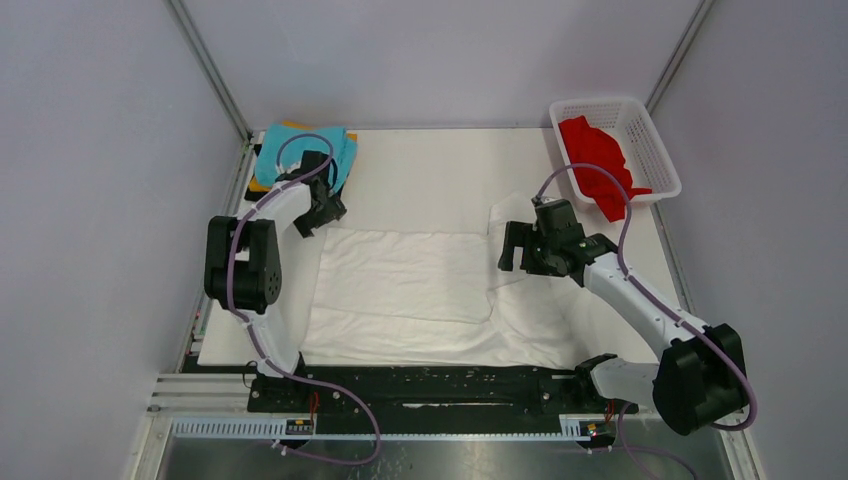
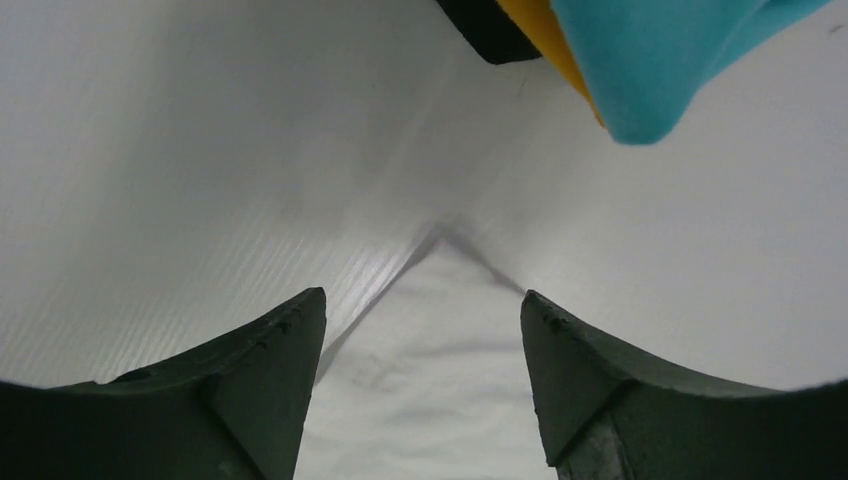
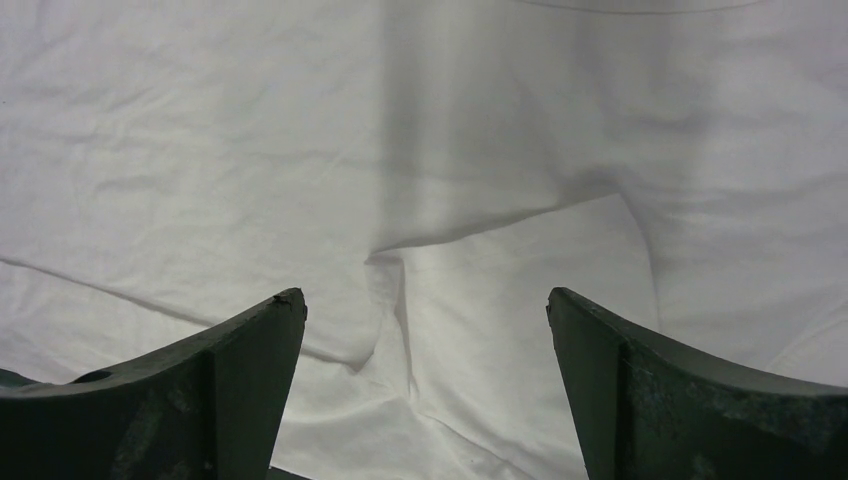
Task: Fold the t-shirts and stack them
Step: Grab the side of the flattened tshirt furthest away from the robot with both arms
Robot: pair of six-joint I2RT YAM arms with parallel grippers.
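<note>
A large white t-shirt [image 1: 410,290] lies spread on the table, partly folded. My left gripper [image 1: 322,215] is open above its far left corner; that corner [image 2: 440,340] shows between the open fingers. My right gripper [image 1: 515,250] is open over the shirt's right side, with wrinkled white cloth [image 3: 440,300] below it. A stack of folded shirts, teal [image 1: 335,145] on top with orange and black beneath, sits at the far left. The teal shirt [image 2: 660,60] also shows in the left wrist view. A red t-shirt [image 1: 595,160] lies in the basket.
A white plastic mesh basket [image 1: 650,135] stands at the far right corner of the table. Metal frame posts rise at both far corners. The black rail with the arm bases runs along the near edge.
</note>
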